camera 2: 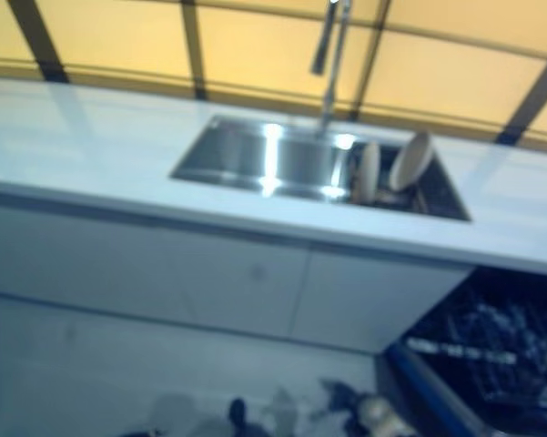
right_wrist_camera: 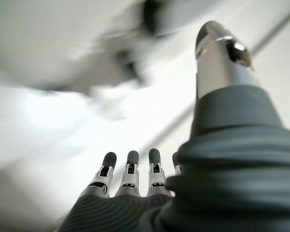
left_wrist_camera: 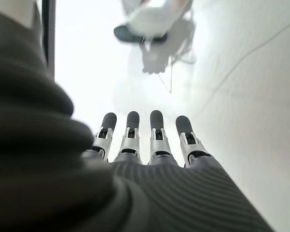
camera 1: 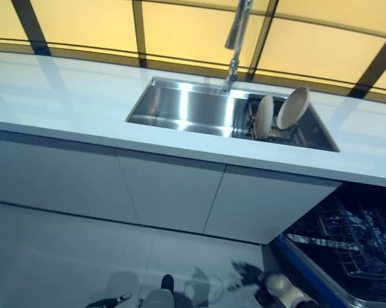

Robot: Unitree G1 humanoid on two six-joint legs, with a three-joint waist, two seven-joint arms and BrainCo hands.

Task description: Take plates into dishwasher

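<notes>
Two beige plates stand on edge in a wire rack [camera 1: 279,135] at the right end of the steel sink [camera 1: 180,106]: one upright [camera 1: 264,117], the other [camera 1: 292,107] leaning right. The dishwasher is open at the lower right, and its dark wire basket [camera 1: 347,237] is pulled out. Both hands hang low over the floor, far from the plates. My left hand [left_wrist_camera: 157,140] has straight fingers and holds nothing; it also shows at the bottom edge [camera 1: 109,300]. My right hand [right_wrist_camera: 130,179] is open too, thumb apart, near the dishwasher's front corner [camera 1: 247,274].
A white countertop [camera 1: 64,96] runs the full width, with white cabinet fronts [camera 1: 167,192] below. A tall tap [camera 1: 237,38] rises behind the sink. The dishwasher's blue-edged door [camera 1: 302,269] juts out over the pale floor at the right.
</notes>
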